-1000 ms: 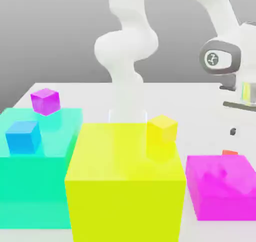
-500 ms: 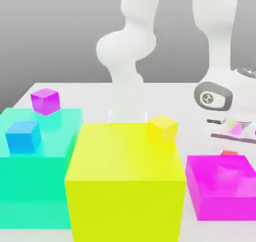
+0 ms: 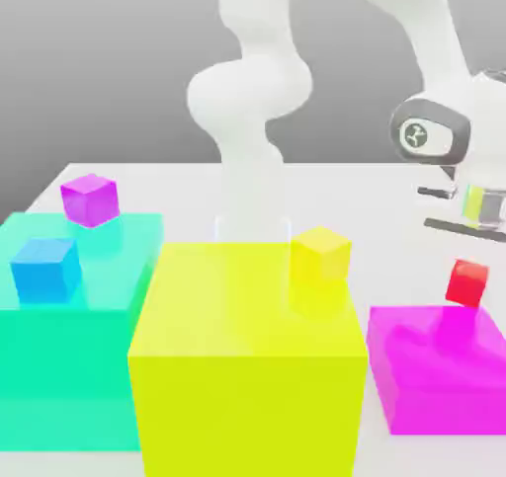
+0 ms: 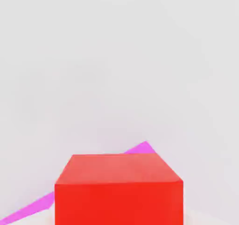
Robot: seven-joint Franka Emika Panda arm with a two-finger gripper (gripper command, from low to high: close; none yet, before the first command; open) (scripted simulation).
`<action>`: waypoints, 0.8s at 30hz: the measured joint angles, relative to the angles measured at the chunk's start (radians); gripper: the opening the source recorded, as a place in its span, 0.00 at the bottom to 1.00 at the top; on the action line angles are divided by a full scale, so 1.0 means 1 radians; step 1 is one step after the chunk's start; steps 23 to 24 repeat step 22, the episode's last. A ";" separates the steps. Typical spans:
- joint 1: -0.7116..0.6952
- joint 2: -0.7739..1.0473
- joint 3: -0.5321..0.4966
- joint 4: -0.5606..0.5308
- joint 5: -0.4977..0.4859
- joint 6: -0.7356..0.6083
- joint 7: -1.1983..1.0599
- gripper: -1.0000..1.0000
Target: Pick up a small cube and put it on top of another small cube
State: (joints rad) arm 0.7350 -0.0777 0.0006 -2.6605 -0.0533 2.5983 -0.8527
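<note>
The small red cube hangs off the table, just above the far edge of the magenta block on the exterior view's right. My white hand sits directly over it, and the gripper is shut on the cube. In the hand view the red cube is close up, with a sliver of the magenta block behind it. A small yellow cube rests on the big yellow block, and a small purple cube stands on the teal block.
A small blue cube lies on top of the big teal block at the exterior view's left. The arm's white base column rises behind the yellow block. Bare white table stretches behind the blocks.
The hand came down over the red cube behind the magenta block, the gripper shut on it, and the hand has risen again with the cube lifted off the table.
</note>
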 joint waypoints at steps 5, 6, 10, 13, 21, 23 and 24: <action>-0.120 -0.155 -0.062 0.064 -0.023 -0.218 0.195 0.00; -0.146 -0.186 -0.076 0.077 -0.028 -0.262 0.235 0.00; -0.261 -0.311 -0.118 0.129 -0.044 -0.437 0.392 0.00; -0.346 -0.401 -0.144 0.164 -0.050 -0.562 0.504 0.00; -0.368 -0.347 -0.169 0.052 -0.029 -0.413 0.527 1.00; -0.368 -0.347 -0.169 0.052 -0.029 -0.413 0.527 1.00; -0.368 -0.347 -0.169 0.052 -0.029 -0.413 0.527 1.00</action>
